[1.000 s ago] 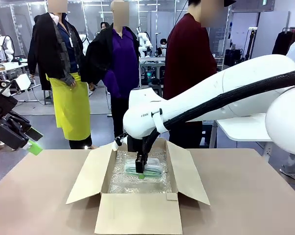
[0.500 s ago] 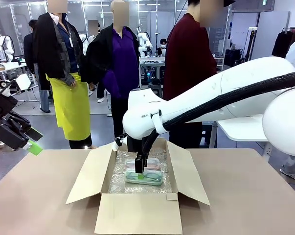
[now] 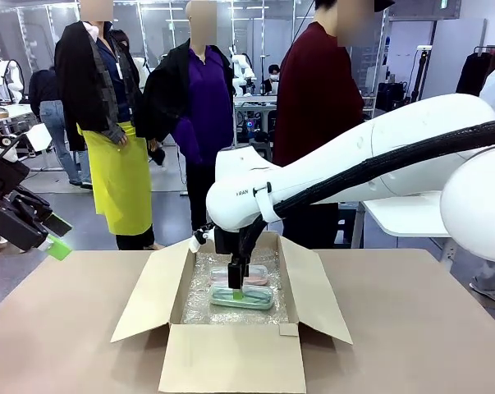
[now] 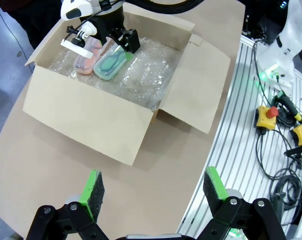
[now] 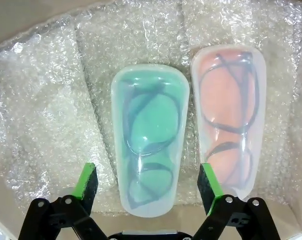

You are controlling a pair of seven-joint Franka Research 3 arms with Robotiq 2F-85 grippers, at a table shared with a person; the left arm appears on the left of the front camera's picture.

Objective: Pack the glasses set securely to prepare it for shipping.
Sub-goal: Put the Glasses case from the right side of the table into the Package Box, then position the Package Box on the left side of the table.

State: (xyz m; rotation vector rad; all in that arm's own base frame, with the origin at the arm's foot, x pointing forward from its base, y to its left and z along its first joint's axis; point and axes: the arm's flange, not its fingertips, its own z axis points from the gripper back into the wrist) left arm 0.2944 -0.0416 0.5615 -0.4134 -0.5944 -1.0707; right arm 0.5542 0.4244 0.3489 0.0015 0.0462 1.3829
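The glasses set lies inside an open cardboard box on a bubble wrap lining. The mint green case rests flat beside the pale pink case, each showing a pair of spectacles. From the front, the green case is nearer me and the pink one sits behind it. My right gripper hangs open just above the green case, its pads apart on either side without touching it. Over the table's left edge my left gripper is open, holding nothing.
The box flaps stand spread outward. A person in a dark red top stands at the far side. Beside the table's edge in the left wrist view lie yellow stop buttons and cables. Bare tabletop surrounds the box.
My right gripper has opened and let go of the green case, which now lies flat on the bubble wrap next to the pink case. The left arm has not moved.
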